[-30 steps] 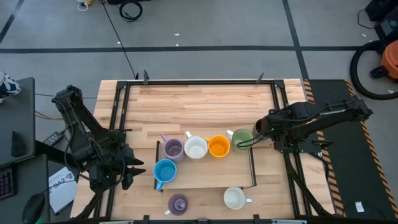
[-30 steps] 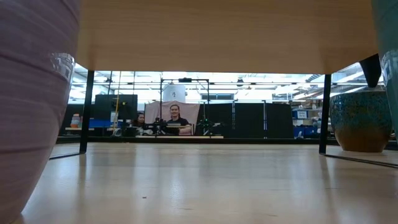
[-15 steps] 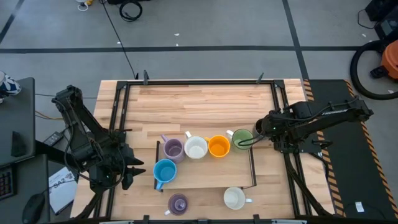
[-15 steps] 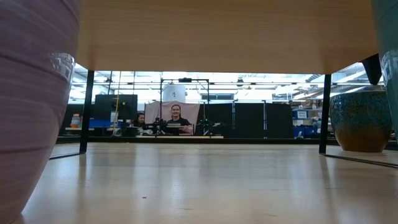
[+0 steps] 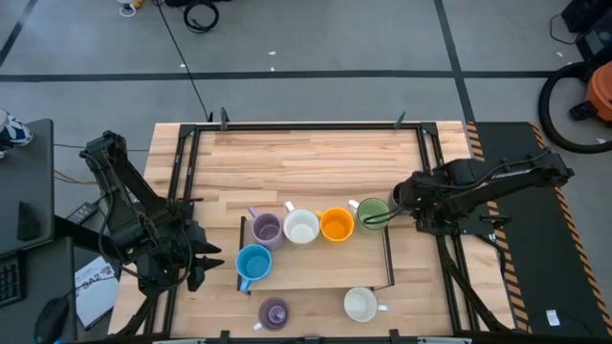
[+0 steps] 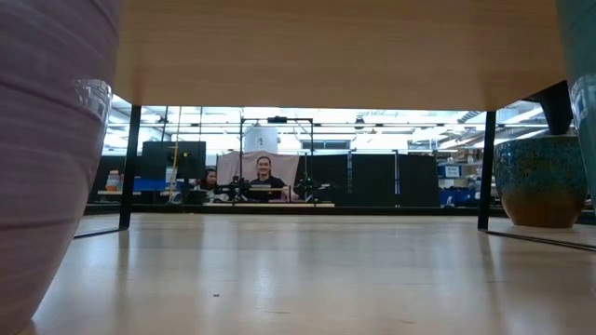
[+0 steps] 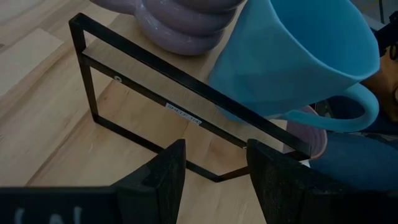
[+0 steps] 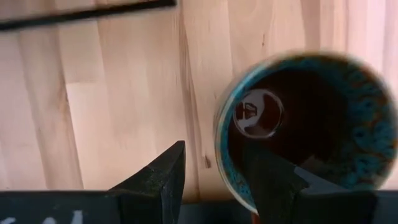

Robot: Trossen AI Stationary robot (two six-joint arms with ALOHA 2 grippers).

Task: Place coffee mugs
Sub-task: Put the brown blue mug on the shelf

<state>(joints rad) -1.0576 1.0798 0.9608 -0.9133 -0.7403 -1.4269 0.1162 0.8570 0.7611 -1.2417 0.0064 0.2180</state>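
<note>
A dark brown mug [image 8: 298,118] with a blue-speckled wall [image 6: 540,181] stands on the table just right of the low shelf [image 5: 316,277]. My right gripper [image 8: 214,158] hangs open over it, pointing down. One finger is outside the rim [image 8: 219,143] and one is over the hollow, with no contact showing. In the high view my right gripper [image 5: 396,201] hides this mug. On the shelf stand a lavender [image 5: 266,229], a white [image 5: 301,227], an orange [image 5: 336,225], a green [image 5: 371,214] and a light blue mug [image 5: 253,261]. My left gripper [image 7: 214,158] waits open at the table's left near corner.
A second lavender mug [image 5: 274,312] and a second white mug [image 5: 361,304] stand on the table in front of the shelf. The shelf's black legs [image 6: 485,167] stand close to the dark mug. Bare wood [image 5: 306,153] lies behind the shelf. People sit far off in the room [image 6: 264,181].
My right gripper has turned a little above the dark brown mug, and its finger shows slightly lower beside the shelf's right edge. The mugs have kept their places.
</note>
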